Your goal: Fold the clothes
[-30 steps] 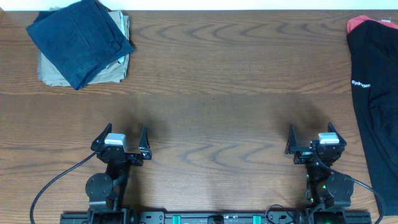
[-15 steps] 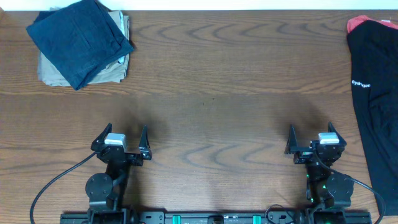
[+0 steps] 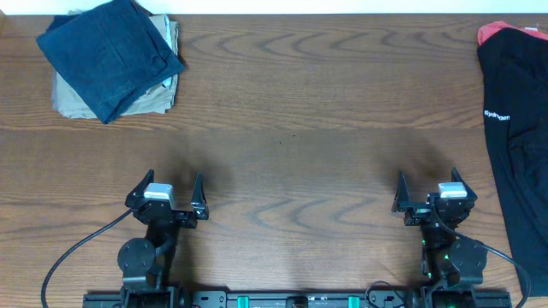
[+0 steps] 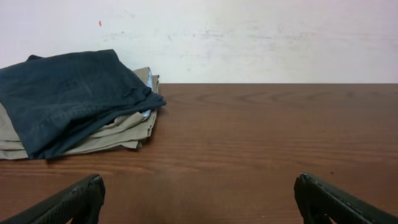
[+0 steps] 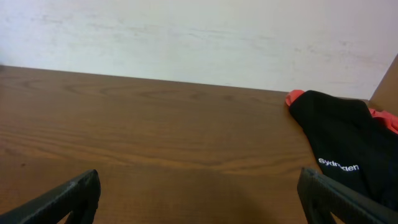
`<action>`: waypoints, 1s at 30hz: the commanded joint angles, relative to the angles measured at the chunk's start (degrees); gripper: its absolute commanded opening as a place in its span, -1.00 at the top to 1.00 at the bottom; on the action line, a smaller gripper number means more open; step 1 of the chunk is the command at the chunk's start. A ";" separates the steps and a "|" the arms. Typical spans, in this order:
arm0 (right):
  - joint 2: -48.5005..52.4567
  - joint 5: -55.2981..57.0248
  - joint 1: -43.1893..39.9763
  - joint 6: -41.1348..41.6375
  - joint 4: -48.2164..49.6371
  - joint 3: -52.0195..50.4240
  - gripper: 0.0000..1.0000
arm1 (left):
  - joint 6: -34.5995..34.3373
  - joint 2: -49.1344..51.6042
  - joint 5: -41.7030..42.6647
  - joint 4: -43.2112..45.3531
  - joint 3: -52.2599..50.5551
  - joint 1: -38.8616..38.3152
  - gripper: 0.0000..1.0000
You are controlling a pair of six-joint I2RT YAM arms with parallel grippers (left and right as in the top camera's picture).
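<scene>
The left gripper (image 3: 175,178) and right gripper (image 3: 428,175) sit spread wide and empty at the near edge of the wooden table (image 3: 291,111). The black T-shirt (image 3: 518,145) lies along the right edge, with a red garment (image 3: 488,32) peeking out at its far end.

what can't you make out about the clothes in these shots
Black T-shirt: the overhead frame's right edge cuts it off, so its full outline is unseen.
Red garment: mostly buried under the T-shirt in overhead and right wrist views.
Tan garment: covered by the navy garment; its type is unclear.
White lettering: too small to read surely.
</scene>
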 commanded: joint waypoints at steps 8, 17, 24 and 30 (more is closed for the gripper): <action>-0.31 -0.55 -0.37 -0.74 -0.15 -0.07 -0.98 | -0.68 -0.39 0.76 -1.73 -1.09 0.24 -0.96; -0.31 -3.58 -0.37 1.60 3.08 -0.07 -0.98 | -0.70 -0.39 0.76 -1.73 -1.09 0.24 -0.96; -0.31 -35.69 -0.35 32.63 2.95 -0.07 -0.98 | -0.68 -0.39 0.76 -1.73 -1.09 0.24 -0.96; -0.31 -37.59 -0.37 48.24 4.98 -0.07 -0.98 | -0.68 -0.39 0.76 -1.73 -1.09 0.24 -0.96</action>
